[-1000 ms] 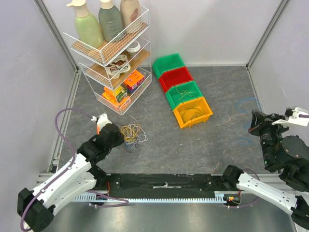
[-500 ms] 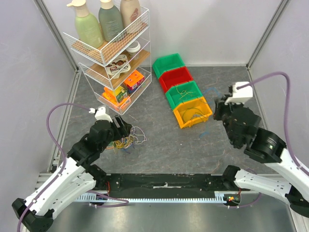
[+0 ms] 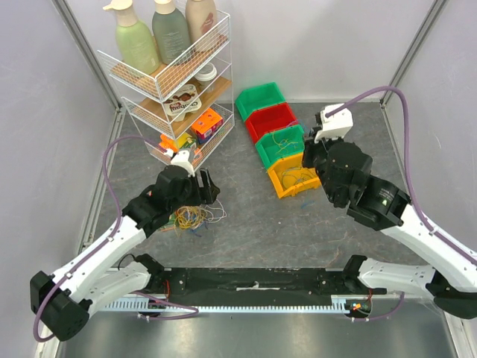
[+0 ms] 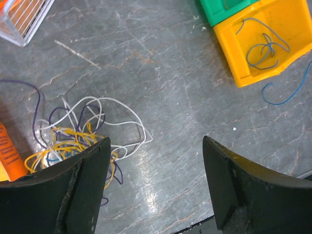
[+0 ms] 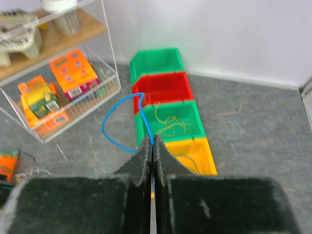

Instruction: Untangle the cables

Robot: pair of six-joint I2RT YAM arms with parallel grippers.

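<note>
A tangle of yellow, white and purple cables [image 3: 192, 216] lies on the grey floor; in the left wrist view the tangle [image 4: 73, 131] sits beside my left finger. My left gripper [image 3: 205, 190] is open and empty just right of it, and shows in its own view [image 4: 156, 185]. My right gripper [image 3: 313, 160] hovers over the bins and is shut on a thin blue cable [image 5: 109, 117], which loops out from its fingertips [image 5: 152, 142]. Blue wire loops [image 4: 265, 48] lie in the yellow bin [image 4: 287, 19]. Another blue strand [image 4: 287, 95] curves just outside it.
A row of bins runs green [image 3: 261, 99], red [image 3: 272, 119], green [image 3: 285, 143], yellow [image 3: 298, 186]; the second green one holds yellow-green wires [image 5: 170, 124]. A wire rack [image 3: 171, 82] with bottles and boxes stands at the back left.
My right arm swung in from the far right to above the bins, carrying the blue cable. My left arm moved forward and right.
</note>
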